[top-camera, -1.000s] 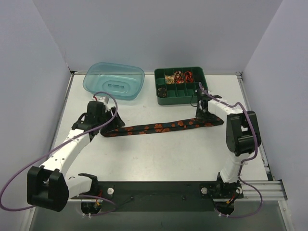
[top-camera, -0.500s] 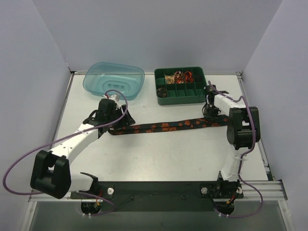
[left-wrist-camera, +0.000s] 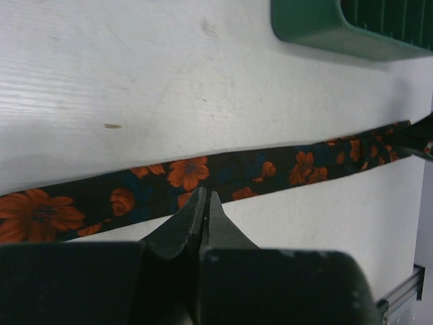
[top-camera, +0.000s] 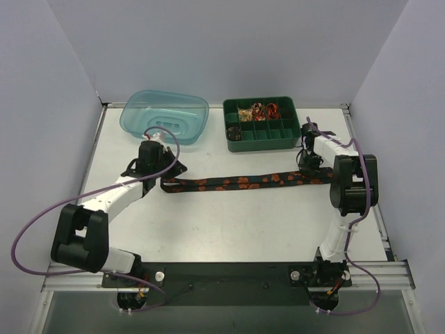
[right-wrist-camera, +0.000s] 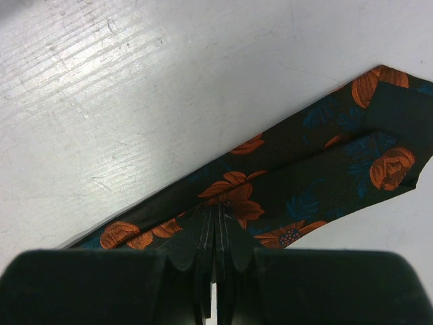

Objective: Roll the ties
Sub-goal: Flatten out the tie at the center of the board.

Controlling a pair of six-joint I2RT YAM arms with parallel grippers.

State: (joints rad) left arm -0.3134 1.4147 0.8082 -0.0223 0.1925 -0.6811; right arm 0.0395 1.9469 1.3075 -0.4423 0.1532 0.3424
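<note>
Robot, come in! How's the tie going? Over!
Left tool shut empty above tie, right tool shut on tie end. Stretched straight, unrolled. green tray clear of it.

White links [top-camera: 115,198], black joints [top-camera: 354,184], purple cables [top-camera: 13,252].

The top external view looks steeply down from behind the arm bases over the whole white bench [top-camera: 229,229]. The wrist views sit low and close, facing out past the left gripper [left-wrist-camera: 205,200] and right gripper [right-wrist-camera: 215,215]. All three share the long black fabric necktie with orange flowers [top-camera: 236,183].
</note>
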